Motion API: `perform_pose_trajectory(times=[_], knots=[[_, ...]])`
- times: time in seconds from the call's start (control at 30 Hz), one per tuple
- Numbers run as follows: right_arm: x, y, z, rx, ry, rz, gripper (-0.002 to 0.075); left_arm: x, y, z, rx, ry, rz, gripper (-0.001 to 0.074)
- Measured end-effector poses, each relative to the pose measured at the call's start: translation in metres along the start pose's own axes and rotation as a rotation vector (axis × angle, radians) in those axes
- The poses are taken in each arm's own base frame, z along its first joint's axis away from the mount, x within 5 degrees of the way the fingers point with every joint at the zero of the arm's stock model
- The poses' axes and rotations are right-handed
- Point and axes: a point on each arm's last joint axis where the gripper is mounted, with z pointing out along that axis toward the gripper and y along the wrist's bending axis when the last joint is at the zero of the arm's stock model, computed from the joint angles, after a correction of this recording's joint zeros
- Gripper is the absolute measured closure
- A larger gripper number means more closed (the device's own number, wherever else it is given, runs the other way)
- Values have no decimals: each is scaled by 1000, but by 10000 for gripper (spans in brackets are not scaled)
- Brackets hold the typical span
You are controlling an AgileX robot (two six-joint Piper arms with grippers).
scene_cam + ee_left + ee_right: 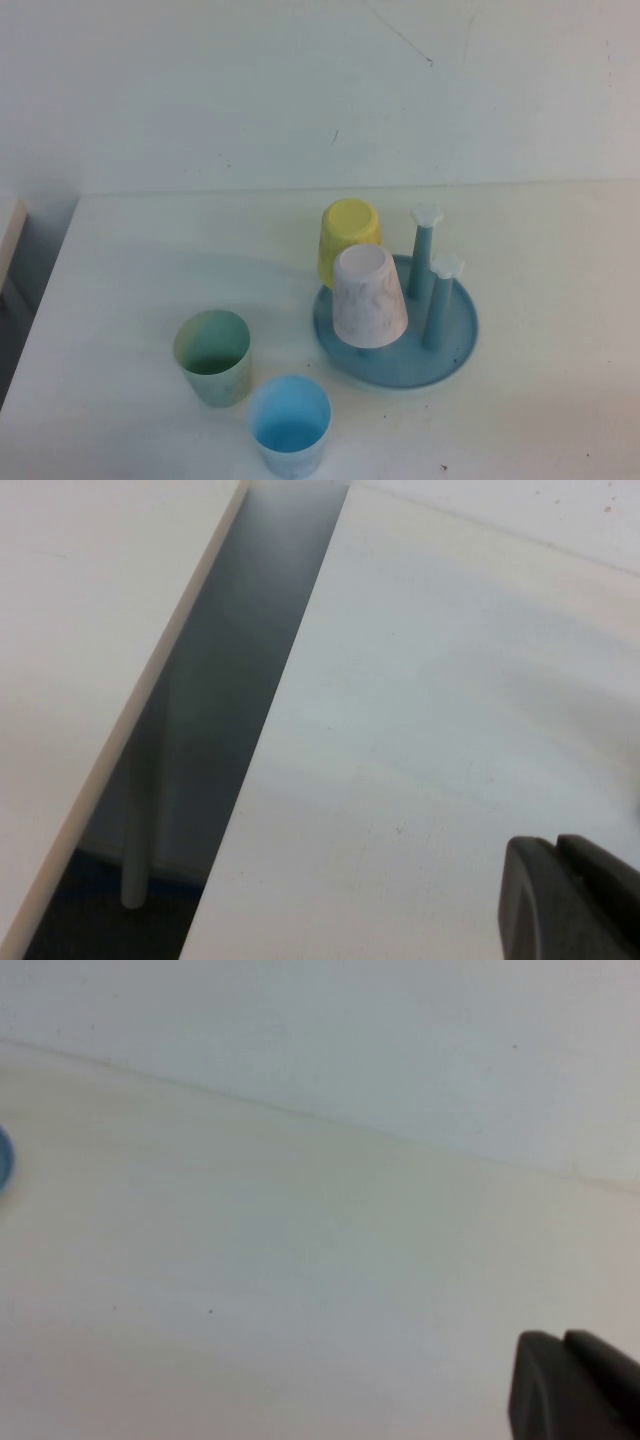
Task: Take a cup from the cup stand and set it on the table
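The light blue cup [290, 425] stands upright on the white table [560, 420] near its front edge, left of the cup stand [455, 345]. The stand is a round blue-grey tray with two bare white-capped pegs [425, 250]. Neither arm shows in the high view. My left gripper [556, 842] is shut and holds nothing. It hovers over bare tabletop near the table's left edge. My right gripper [562, 1336] is also shut and holds nothing, over bare tabletop far from the back wall.
A yellow tumbler [349, 232] and a pinkish-white marbled tumbler [368, 297] sit upside down on the stand. A pale green tumbler [212, 357] stands upright just left of the blue cup. A dark gap [230, 730] runs along the table's left edge.
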Motion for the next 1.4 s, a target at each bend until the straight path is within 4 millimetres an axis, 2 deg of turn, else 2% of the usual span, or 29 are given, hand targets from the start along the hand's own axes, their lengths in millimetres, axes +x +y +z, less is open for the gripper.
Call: perform_pose_trajectory(times=[0.27, 0.57, 0.87, 1.4], knots=[[12, 3, -2, -28, 122, 1, 727, 0, 0, 0, 0, 0, 0, 736], [12, 3, -2, -28, 124, 40, 727, 0, 0, 0, 0, 0, 0, 736], [10, 8, -2, -126, 99, 35, 727, 0, 0, 0, 0, 0, 0, 736], [10, 8, -2, -126, 99, 34, 727, 0, 0, 0, 0, 0, 3, 737]])
